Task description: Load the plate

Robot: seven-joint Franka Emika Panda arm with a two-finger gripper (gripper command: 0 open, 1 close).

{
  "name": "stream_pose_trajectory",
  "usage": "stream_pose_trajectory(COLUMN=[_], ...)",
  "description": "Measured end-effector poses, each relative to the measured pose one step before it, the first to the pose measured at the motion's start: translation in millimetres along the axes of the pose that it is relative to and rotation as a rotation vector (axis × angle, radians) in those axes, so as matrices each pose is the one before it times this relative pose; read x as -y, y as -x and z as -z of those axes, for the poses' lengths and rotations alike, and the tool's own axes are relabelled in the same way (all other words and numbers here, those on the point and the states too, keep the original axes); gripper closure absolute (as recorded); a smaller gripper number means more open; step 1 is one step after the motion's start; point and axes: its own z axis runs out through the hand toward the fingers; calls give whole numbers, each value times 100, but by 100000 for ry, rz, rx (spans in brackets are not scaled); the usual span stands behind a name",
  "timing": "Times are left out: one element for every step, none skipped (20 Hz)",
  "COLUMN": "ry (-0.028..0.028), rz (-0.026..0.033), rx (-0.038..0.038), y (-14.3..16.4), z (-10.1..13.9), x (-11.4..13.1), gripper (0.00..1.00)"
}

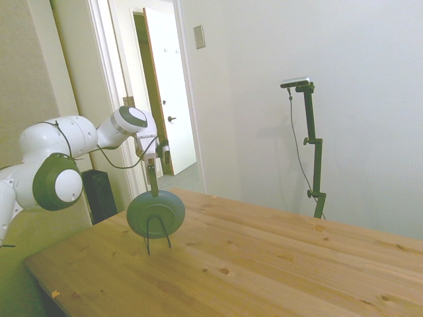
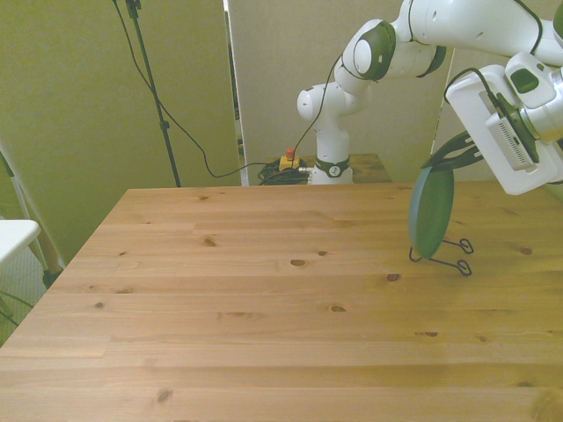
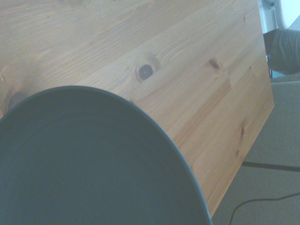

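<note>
The white arm [image 1: 79, 142] reaches out level from its base, wrist bent downward. The gripper [image 1: 153, 187] points sideways and slightly down, its dark fingers [image 2: 453, 151] closed on the top rim of the plate [image 1: 156, 213].

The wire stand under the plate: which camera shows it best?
The front view: the black wire stand's looped feet lie clear on the table. In the side view the stand is thin legs before the plate. The wrist view shows the plate but not the stand.
</note>
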Motion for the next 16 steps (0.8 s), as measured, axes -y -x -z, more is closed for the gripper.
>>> stream_pose_trajectory(ry=[-326, -378, -188, 102, 81, 90, 63, 53, 26, -221, -359, -328, -89, -102, -97, 7], rz=[-33, -42, -12, 126, 430, 216, 64, 161, 294, 332, 241, 316, 328, 324, 227, 333], rx=[-367, -491, -676, -783, -573, -565, -381, -277, -258, -345, -336, -468, -610, -755, -842, -704], y=[66, 74, 65, 41, 110, 95, 65, 90, 115, 159, 144, 162, 178, 184, 147, 157], z=[19, -19, -72, -117, -167, -146, -75, -24, 3, 44, 88, 68, 2, -26, -58, -73], x=[65, 129, 156, 145, 196, 162, 76, 1, -73, -80, -83, -112, -77, -85, -24, -73], gripper=[100, 100, 100, 100, 100, 100, 100, 100, 100, 100, 100, 100, 100, 100, 100, 100])
